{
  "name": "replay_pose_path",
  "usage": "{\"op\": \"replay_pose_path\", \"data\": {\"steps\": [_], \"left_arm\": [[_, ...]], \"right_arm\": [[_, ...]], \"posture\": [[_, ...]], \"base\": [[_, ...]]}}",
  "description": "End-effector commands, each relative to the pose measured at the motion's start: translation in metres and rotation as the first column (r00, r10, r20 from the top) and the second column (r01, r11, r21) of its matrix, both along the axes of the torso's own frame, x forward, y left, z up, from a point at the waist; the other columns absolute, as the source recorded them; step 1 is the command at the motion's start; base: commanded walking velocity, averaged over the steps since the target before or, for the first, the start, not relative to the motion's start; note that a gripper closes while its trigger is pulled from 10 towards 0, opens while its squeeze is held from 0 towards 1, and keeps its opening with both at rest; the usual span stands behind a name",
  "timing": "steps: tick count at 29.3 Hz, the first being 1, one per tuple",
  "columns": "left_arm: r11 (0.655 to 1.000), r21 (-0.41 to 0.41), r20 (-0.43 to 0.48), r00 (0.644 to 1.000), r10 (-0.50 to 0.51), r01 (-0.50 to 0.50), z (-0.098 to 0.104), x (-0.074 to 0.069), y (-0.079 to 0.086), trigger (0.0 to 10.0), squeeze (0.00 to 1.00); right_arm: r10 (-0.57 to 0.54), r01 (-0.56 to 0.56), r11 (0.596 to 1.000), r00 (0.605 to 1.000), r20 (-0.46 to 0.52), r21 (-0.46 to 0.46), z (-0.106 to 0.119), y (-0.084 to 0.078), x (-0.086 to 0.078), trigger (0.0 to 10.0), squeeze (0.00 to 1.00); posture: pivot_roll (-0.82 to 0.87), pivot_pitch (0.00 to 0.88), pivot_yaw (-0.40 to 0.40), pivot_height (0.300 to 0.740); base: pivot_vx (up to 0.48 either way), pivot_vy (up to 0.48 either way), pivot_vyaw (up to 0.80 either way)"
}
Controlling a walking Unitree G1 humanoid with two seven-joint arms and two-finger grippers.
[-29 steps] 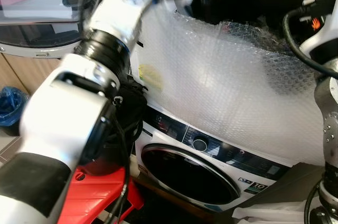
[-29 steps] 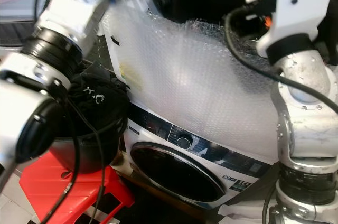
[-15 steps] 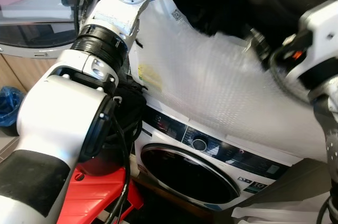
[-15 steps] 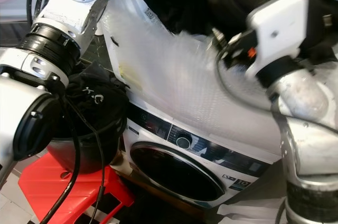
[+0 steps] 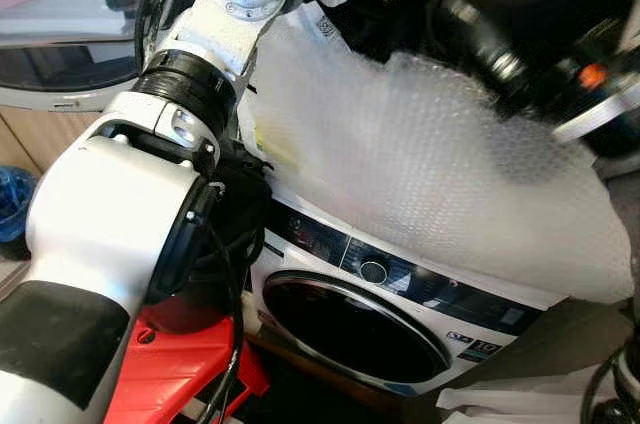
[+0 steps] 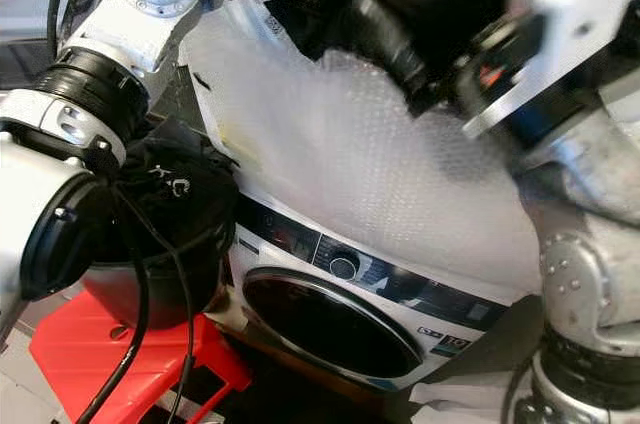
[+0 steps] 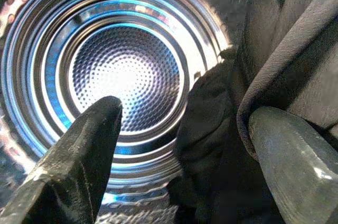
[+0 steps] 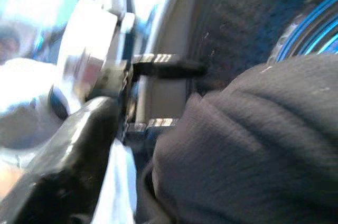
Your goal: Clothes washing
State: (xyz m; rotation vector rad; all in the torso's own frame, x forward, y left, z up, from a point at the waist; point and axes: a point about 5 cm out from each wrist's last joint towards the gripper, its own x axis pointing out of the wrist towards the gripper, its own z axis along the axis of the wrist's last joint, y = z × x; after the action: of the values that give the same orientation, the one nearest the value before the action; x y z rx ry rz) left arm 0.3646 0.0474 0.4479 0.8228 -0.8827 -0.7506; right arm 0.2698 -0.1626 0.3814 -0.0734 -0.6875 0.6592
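Note:
Both arms reach up to the open top machine, whose front is covered in bubble wrap (image 5: 420, 164). My left gripper (image 7: 185, 113) is open at the mouth of the shiny steel drum (image 7: 124, 73). A fold of a dark garment (image 7: 285, 49) rests against one of its fingers (image 7: 296, 166), and nothing is pinched between them. My right arm (image 6: 560, 64) crosses in from the right. The right gripper (image 8: 113, 123) is pressed against the dark garment (image 8: 253, 145) at the door rim. More dark clothes (image 6: 170, 194) fill a black basin (image 6: 140, 294).
Below stands a white washing machine (image 5: 330, 239) with its round door (image 5: 350, 324) shut. The basin sits on a red stool (image 6: 110, 364) to its left. A blue bag (image 5: 10, 199) lies at far left. White plastic (image 5: 520, 399) lies on the floor at right.
My right arm has swung from the right side leftward to the top machine's opening, carrying dark cloth with it. The left arm has stayed at the opening.

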Motion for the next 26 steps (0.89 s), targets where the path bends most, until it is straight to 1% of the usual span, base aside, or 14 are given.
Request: {"op": "replay_pose_path", "data": {"steps": [1, 4, 5, 7, 8, 11, 12, 14, 17, 18, 20, 22, 23, 26], "left_arm": [[0.999, 0.013, 0.024, 0.999, 0.041, -0.042, 0.006, -0.001, -0.002, 10.0, 0.0], [0.993, -0.006, 0.061, 0.992, 0.114, -0.114, 0.009, 0.002, 0.001, 10.0, 0.0], [0.993, -0.006, 0.061, 0.992, 0.114, -0.114, 0.009, 0.002, 0.001, 10.0, 0.0], [0.988, -0.037, 0.087, 0.984, 0.153, -0.15, 0.013, 0.002, 0.003, 10.0, 0.0], [0.987, -0.049, 0.096, 0.982, 0.16, -0.156, 0.014, 0.002, 0.004, 10.0, 0.0], [0.984, -0.081, 0.125, 0.978, 0.167, -0.158, 0.018, 0.0, 0.004, 10.0, 0.0], [0.981, -0.127, 0.148, 0.975, 0.167, -0.149, 0.024, -0.003, 0.005, 10.0, 0.0], [0.979, -0.146, 0.159, 0.973, 0.165, -0.142, 0.027, -0.005, 0.005, 10.0, 0.0], [0.973, -0.187, 0.206, 0.963, 0.175, -0.137, 0.033, -0.009, 0.006, 10.0, 0.0], [0.967, -0.221, 0.242, 0.953, 0.183, -0.129, 0.038, -0.012, 0.007, 10.0, 0.0], [0.962, -0.241, 0.301, 0.932, 0.202, -0.131, 0.043, -0.016, 0.007, 10.0, 0.0], [0.957, -0.26, 0.322, 0.922, 0.215, -0.132, 0.046, -0.018, 0.009, 10.0, 0.0], [0.954, -0.265, 0.341, 0.912, 0.226, -0.138, 0.048, -0.019, 0.009, 10.0, 0.0], [0.938, -0.321, 0.398, 0.881, 0.258, -0.129, 0.061, -0.027, 0.014, 10.0, 0.0]], "right_arm": [[0.101, -0.101, 0.995, 0.995, 0.01, 0.018, 0.007, 0.0, -0.008, 10.0, 0.0], [0.233, -0.234, 0.972, 0.972, -0.034, -0.029, 0.005, 0.004, -0.015, 10.0, 0.0], [0.233, -0.234, 0.972, 0.972, -0.034, -0.029, 0.005, 0.004, -0.015, 10.0, 0.0], [0.288, -0.291, 0.949, 0.957, -0.047, -0.118, 0.001, 0.004, -0.025, 10.0, 0.0], [0.288, -0.293, 0.942, 0.956, -0.051, -0.166, 0.0, 0.003, -0.027, 10.0, 0.0], [0.251, -0.262, 0.933, 0.965, -0.075, -0.246, -0.002, 0.0, -0.028, 10.0, 0.0], [0.222, -0.243, 0.922, 0.97, -0.104, -0.301, -0.003, -0.001, -0.028, 10.0, 0.0], [0.213, -0.237, 0.906, 0.971, -0.105, -0.352, -0.004, -0.002, -0.029, 10.0, 0.0], [0.223, -0.256, 0.864, 0.967, -0.127, -0.433, -0.004, -0.001, -0.032, 10.0, 0.0], [0.182, -0.216, 0.839, 0.976, -0.118, -0.5, -0.004, -0.003, -0.032, 10.0, 0.0], [0.169, -0.217, 0.819, 0.976, -0.138, -0.531, -0.005, -0.004, -0.033, 10.0, 0.0], [0.127, -0.17, 0.782, 0.985, -0.114, -0.599, -0.007, -0.007, -0.031, 10.0, 0.0], [0.116, -0.157, 0.787, 0.988, -0.106, -0.597, -0.006, -0.007, -0.029, 10.0, 0.0], [-0.059, 0.043, 0.846, 0.998, -0.014, -0.531, 0.006, -0.013, -0.008, 10.0, 0.0]], "posture": [[0.07, 0.19, -0.102, 0.74], [0.08, 0.188, -0.103, 0.74], [0.08, 0.188, -0.103, 0.74], [0.08, 0.185, -0.102, 0.74], [0.08, 0.184, -0.103, 0.74], [0.08, 0.184, -0.103, 0.74], [0.07, 0.176, -0.105, 0.74], [0.07, 0.172, -0.105, 0.74], [0.07, 0.164, -0.106, 0.74], [0.07, 0.164, -0.106, 0.74], [0.06, 0.155, -0.106, 0.74], [0.06, 0.155, -0.106, 0.74], [0.06, 0.155, -0.106, 0.74], [0.06, 0.148, -0.107, 0.74]], "base": [[0.0, 0.0, 0.0], [0.0, 0.0, 0.0], [0.0, 0.0, 0.0], [0.0, 0.0, 0.0], [0.0, 0.0, 0.0], [0.0, 0.0, 0.0], [0.0, 0.0, 0.0], [0.0, 0.0, 0.0], [0.0, 0.0, 0.0], [0.0, 0.0, 0.0], [0.0, 0.0, 0.0], [0.0, 0.0, 0.0], [0.0, 0.0, 0.0], [0.0, 0.0, 0.0]]}}
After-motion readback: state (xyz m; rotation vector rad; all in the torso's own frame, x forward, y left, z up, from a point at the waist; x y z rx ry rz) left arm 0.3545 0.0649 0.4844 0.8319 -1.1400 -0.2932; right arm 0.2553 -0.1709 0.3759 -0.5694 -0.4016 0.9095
